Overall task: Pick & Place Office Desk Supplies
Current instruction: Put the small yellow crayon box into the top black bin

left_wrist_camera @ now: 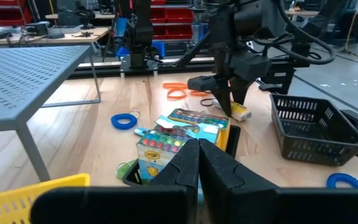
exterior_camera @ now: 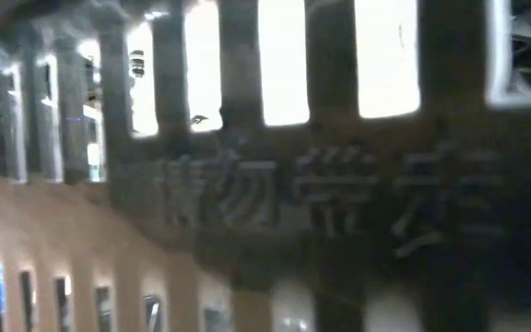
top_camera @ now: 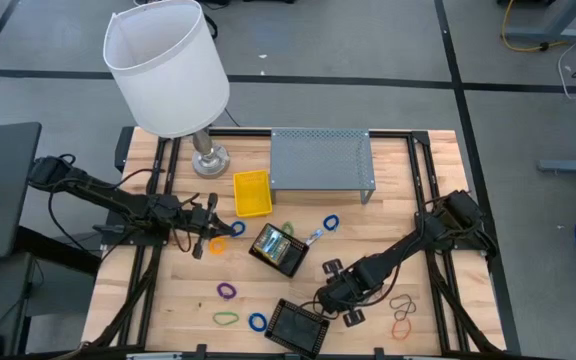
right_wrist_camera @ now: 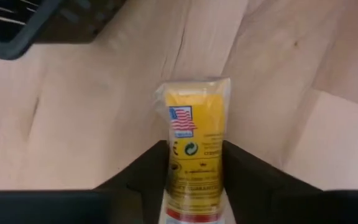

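A small yellow crayon box point(right_wrist_camera: 194, 118) in a clear wrapper lies flat on the wooden table, near the empty black basket point(top_camera: 298, 326). My right gripper point(right_wrist_camera: 194, 155) points down over it with one finger on each side; it also shows in the left wrist view point(left_wrist_camera: 229, 107). My left gripper point(left_wrist_camera: 197, 163) hangs shut above the table's left part point(top_camera: 213, 233), touching nothing. Another black basket point(top_camera: 278, 250) holds crayon boxes point(left_wrist_camera: 179, 134). Rubber bands lie scattered: blue point(top_camera: 330, 222), purple point(top_camera: 227, 290), green point(top_camera: 226, 319), orange and brown point(top_camera: 401, 316). My right gripper has the yellow crayon box between its two fingers, which rest against the box's two long sides point(right_wrist_camera: 173, 168) at its near end. The fingers come from above, slanting down, and lie along the box. The box still lies flat on the table.
A tall lamp with a white shade point(top_camera: 168, 65) stands at the far left, a grey mesh shelf point(top_camera: 321, 160) at the far middle, and a yellow basket point(top_camera: 252, 193) beside it. A dark mesh surface fills the low view.
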You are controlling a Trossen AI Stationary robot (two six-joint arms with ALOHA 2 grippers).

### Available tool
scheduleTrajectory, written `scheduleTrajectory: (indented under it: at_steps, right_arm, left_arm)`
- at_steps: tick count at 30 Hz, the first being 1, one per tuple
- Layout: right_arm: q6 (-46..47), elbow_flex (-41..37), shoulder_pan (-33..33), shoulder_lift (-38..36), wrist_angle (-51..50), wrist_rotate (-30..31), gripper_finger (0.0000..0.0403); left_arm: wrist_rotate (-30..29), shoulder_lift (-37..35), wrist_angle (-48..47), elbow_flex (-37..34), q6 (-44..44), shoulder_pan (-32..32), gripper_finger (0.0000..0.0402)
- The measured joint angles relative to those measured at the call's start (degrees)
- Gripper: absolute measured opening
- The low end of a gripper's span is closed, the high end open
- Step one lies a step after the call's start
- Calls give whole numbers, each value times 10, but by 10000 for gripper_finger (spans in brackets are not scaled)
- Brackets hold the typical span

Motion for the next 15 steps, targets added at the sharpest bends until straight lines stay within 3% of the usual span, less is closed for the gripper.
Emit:
scheduleTrajectory:
  at_steps: [4, 15]
  right_arm:
    - [-3, 1, -1, -3, 4, 7, 55]
    - [41, -2, 2, -11, 1, 102, 56]
  left_arm:
    - [0, 0, 0, 0, 0, 0, 14]
    - [0, 0, 2, 0, -6, 0, 14]
